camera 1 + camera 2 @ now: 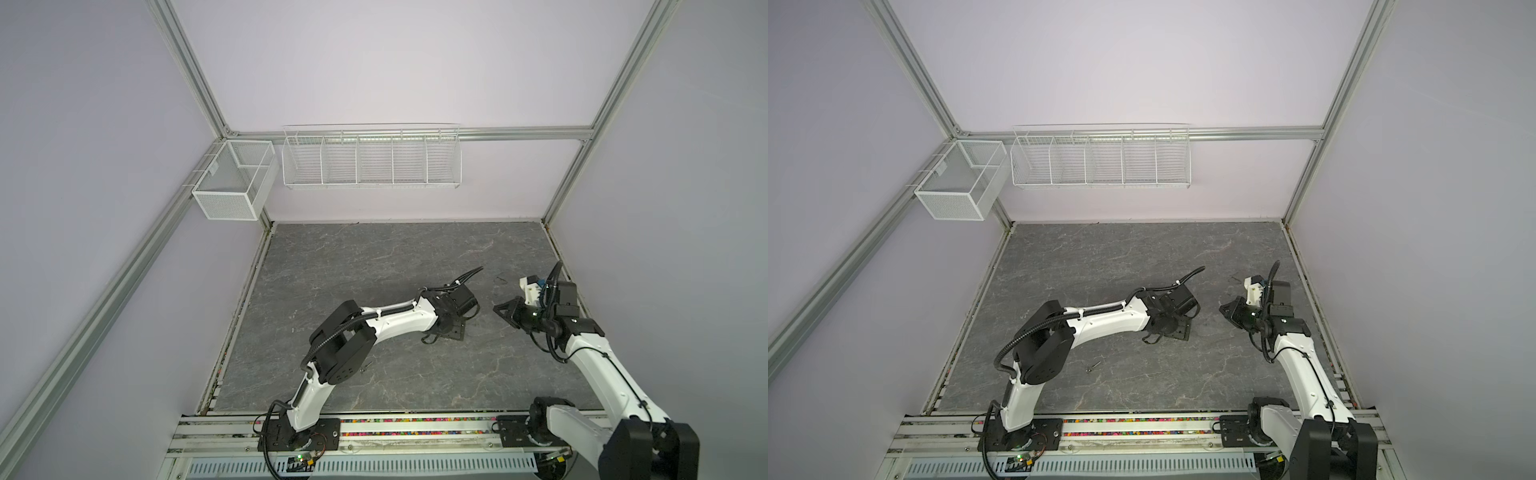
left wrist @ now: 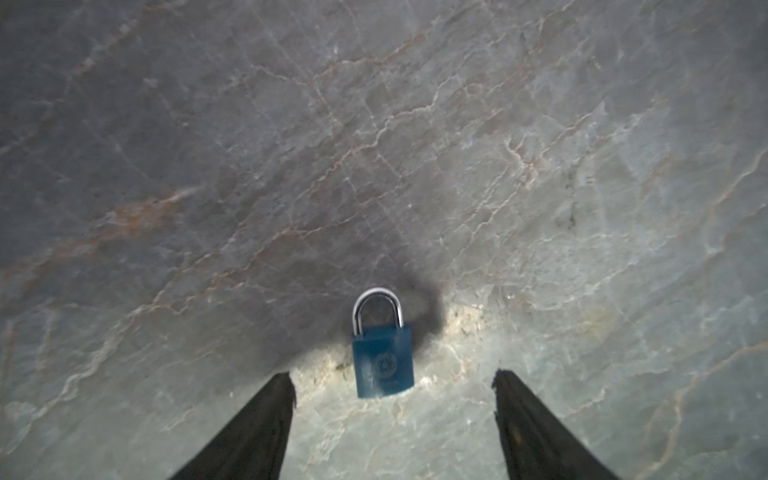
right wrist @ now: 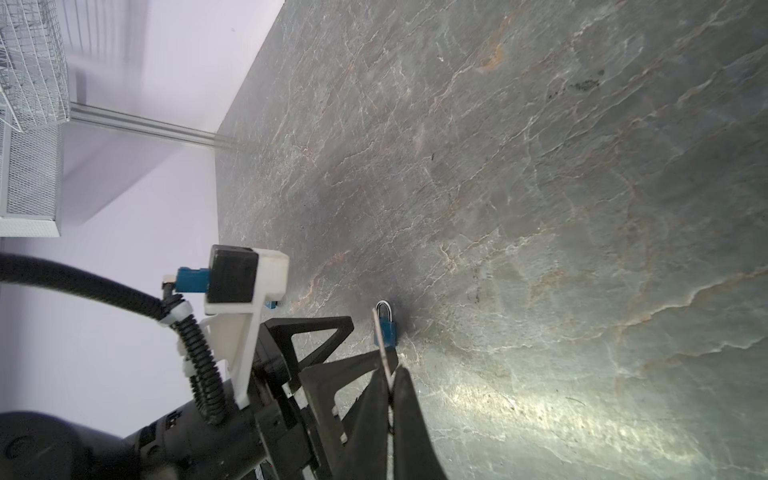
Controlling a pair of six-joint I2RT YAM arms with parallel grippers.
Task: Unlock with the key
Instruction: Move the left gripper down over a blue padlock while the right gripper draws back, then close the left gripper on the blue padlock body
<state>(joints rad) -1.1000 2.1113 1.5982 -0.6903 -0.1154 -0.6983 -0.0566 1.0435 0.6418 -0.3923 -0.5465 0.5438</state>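
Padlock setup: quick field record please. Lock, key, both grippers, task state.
padlock: blue, lying flat on the grey table
shackle: looks closed
left gripper: open, jaws apart, one on each side of the padlock, not touching it
right gripper: shut on the key
key: thin metal blade sticking out ahead of the gripper, aimed toward the padlock, not inserted
task state: not yet unlocked
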